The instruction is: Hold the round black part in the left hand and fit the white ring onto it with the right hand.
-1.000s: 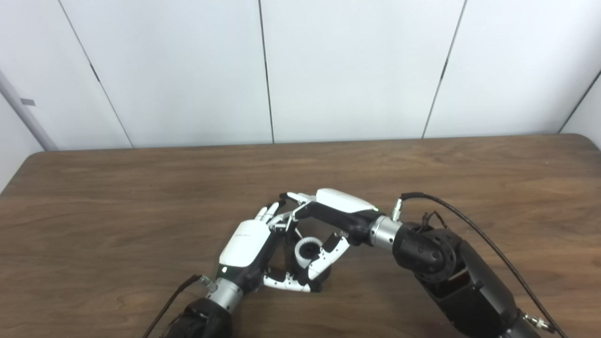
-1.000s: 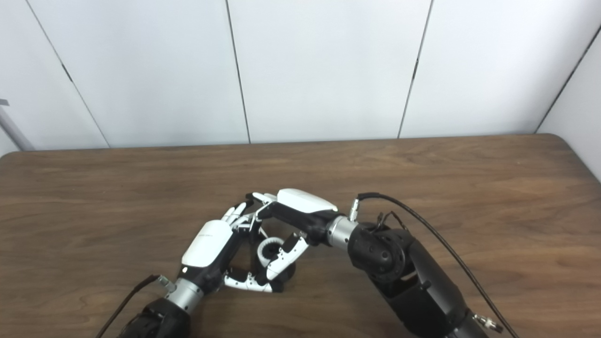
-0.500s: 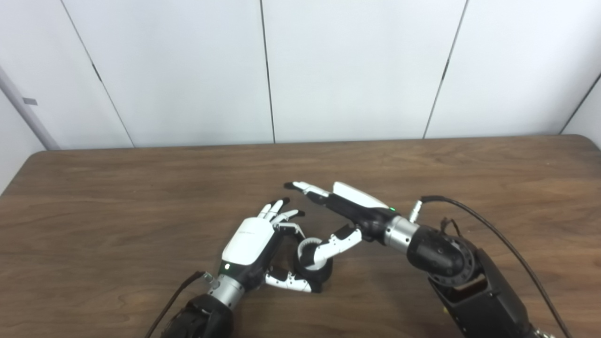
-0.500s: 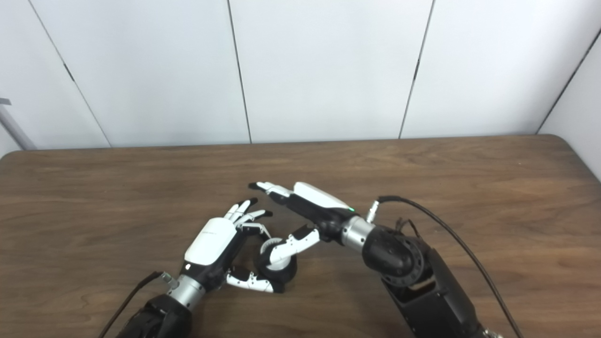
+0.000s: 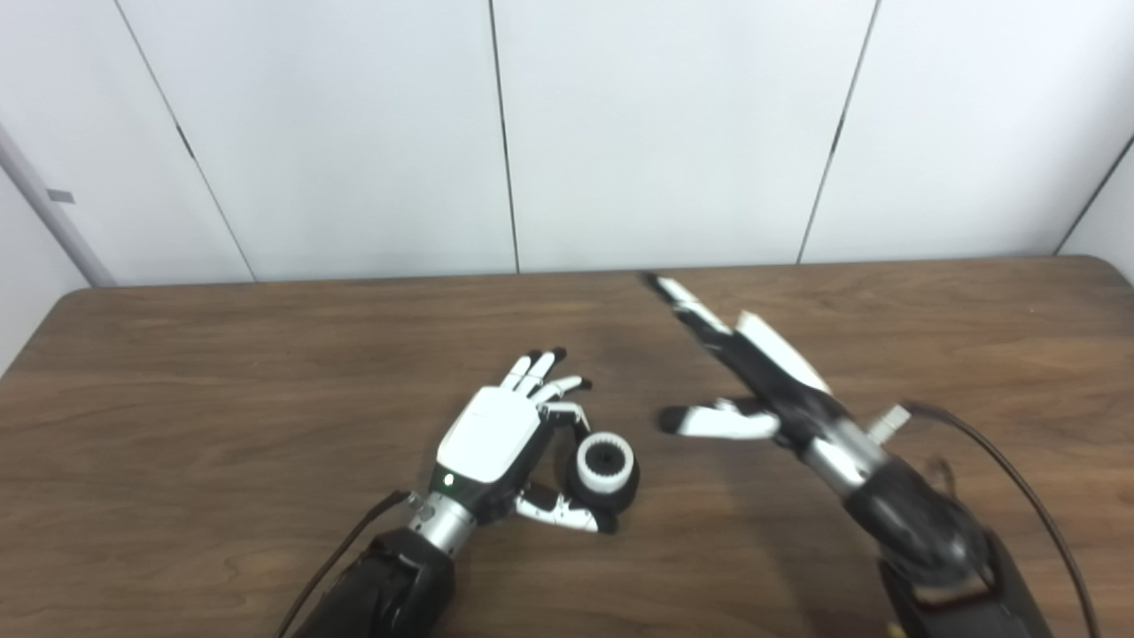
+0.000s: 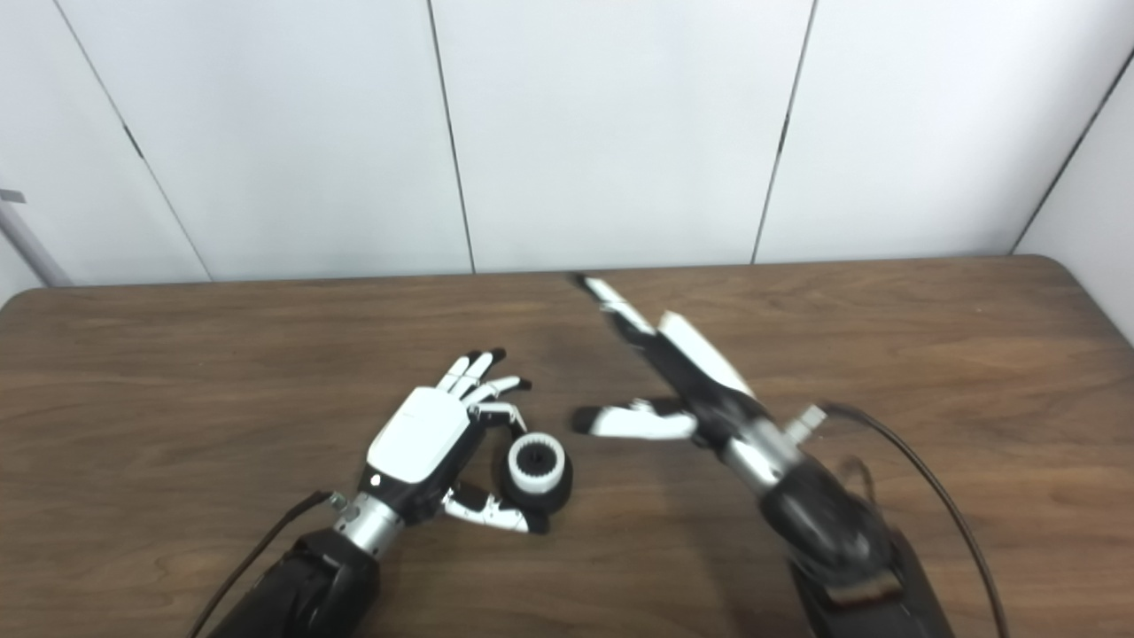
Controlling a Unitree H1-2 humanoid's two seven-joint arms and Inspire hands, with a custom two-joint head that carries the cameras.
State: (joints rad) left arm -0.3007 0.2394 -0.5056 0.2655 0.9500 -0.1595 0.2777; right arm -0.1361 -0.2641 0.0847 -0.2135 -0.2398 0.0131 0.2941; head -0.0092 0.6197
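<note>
Both parts joined: white ring [image 5: 605, 462] atop black part [image 5: 620, 498], rt robot hand [image 5: 753, 390] clear.

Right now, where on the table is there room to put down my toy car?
The table is bare along its whole left side, left of the left hand, and along the far edge by the wall. The right end beyond the right hand is bare too. The middle is crowded: the round black part with the white ring sits between both hands.

White ring [image 6: 536, 462] sits on round black part [image 6: 542, 494] beside left hand [image 6: 423, 441]; right hand [image 6: 687, 377] empty, fingers spread
</note>
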